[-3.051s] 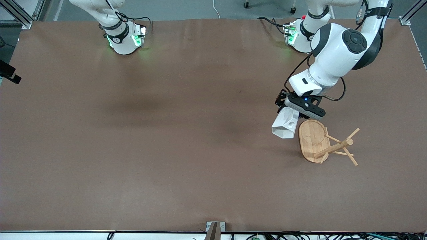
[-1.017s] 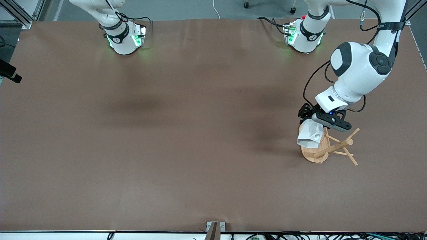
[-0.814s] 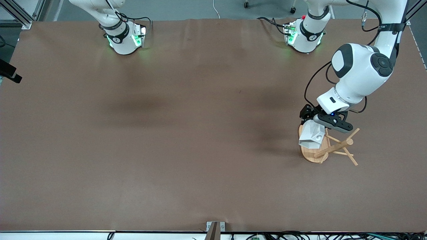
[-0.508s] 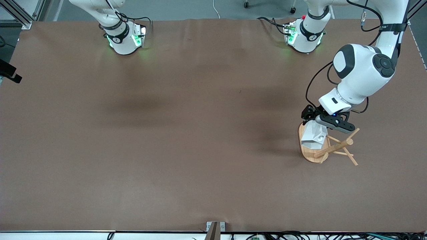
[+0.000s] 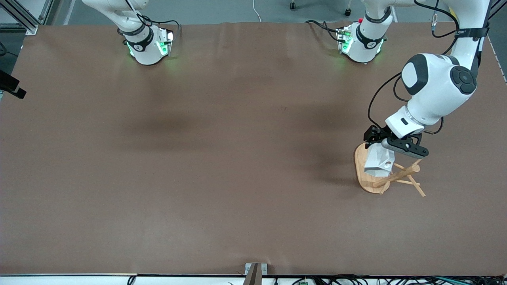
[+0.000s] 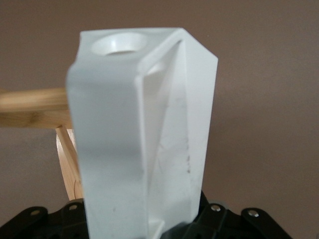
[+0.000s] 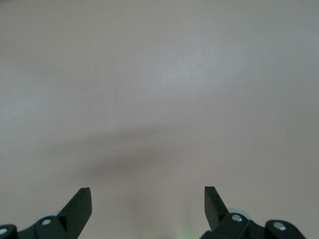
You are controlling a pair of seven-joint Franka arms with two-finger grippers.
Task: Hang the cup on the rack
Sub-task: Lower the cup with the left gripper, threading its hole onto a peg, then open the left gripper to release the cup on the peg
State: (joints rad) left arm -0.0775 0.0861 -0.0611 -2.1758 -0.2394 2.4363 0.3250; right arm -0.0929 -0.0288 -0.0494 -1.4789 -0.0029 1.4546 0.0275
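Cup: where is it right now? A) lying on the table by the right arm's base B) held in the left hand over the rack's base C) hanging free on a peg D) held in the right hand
B: the left hand is shut on the cup, which is over the rack base, and the right hand is open with nothing in it.

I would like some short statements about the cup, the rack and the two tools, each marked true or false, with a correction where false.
1. The left tool holds the small white faceted cup. True.
2. The cup stands on the brown table. False: it is held up over the light bamboo rack.
3. The right tool is shut on a peg. False: it is open over bare table.
4. The rack stands toward the left arm's end of the table. True.
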